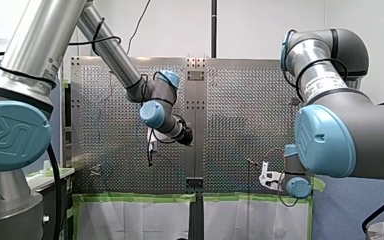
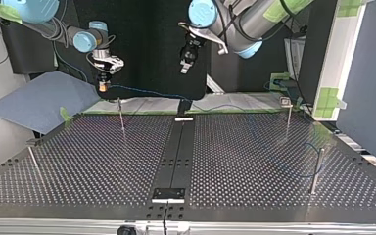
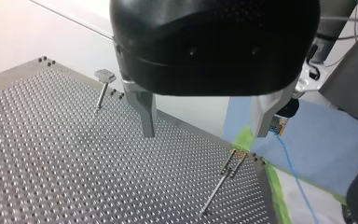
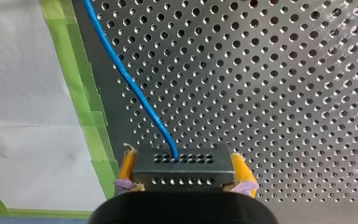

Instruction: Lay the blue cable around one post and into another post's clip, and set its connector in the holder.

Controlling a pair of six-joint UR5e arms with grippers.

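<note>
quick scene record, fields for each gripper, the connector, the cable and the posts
left gripper: open, empty, above the perforated table
right gripper: shut on the connector, yellow pads at its two sides
connector: dark block, held off the table
blue cable: leaves the connector's face, trails across the table
posts: four thin uprights in the top view
cable routing around posts: too faint to tell

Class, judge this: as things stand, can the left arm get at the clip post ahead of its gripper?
Probably yes: my left gripper hangs open and empty, with nothing between it and the clip post; the blue cable passes beyond the post.
</note>
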